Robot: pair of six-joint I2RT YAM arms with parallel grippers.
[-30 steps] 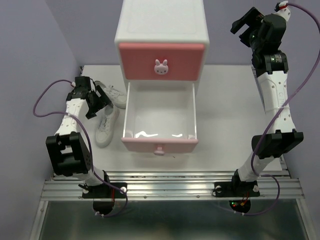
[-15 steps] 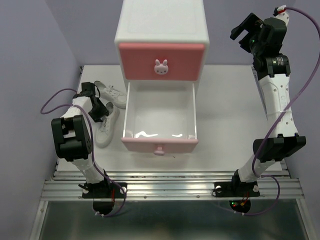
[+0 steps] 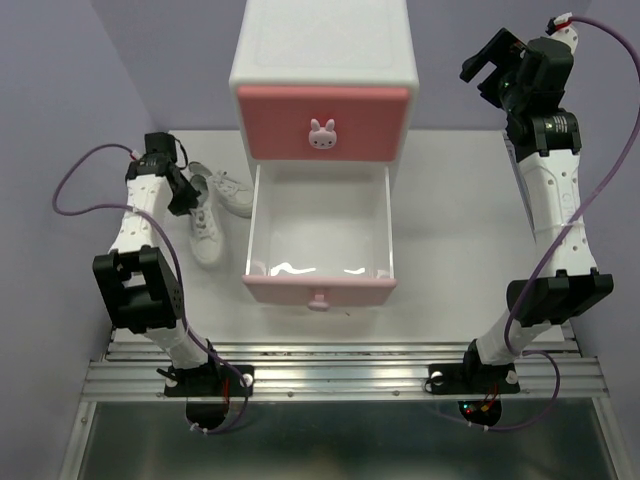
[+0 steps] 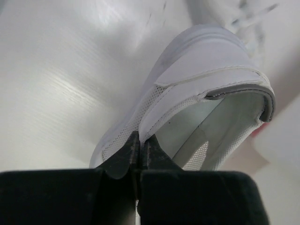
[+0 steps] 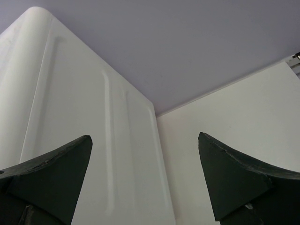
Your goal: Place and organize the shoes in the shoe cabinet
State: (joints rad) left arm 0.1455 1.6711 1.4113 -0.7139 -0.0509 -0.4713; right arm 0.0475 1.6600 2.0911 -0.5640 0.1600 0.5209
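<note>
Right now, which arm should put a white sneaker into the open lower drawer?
Left. The left gripper is closed at the collar of a white sneaker, just left of the open lower drawer. The right gripper is open, raised beside the shoe cabinet, far from the sneakers.

We see white sneakers [image 3: 210, 238] and a white cabinet [image 3: 323, 45] with a darker pink upper drawer front [image 3: 280, 120] and a pale pink lower drawer front [image 3: 280, 290].

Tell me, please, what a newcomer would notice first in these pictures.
The white cabinet with pink drawers stands at the back, its lower drawer pulled out and empty. Left of it, the left gripper pinches a white shoe, and the right gripper hangs open beside the cabinet.
</note>
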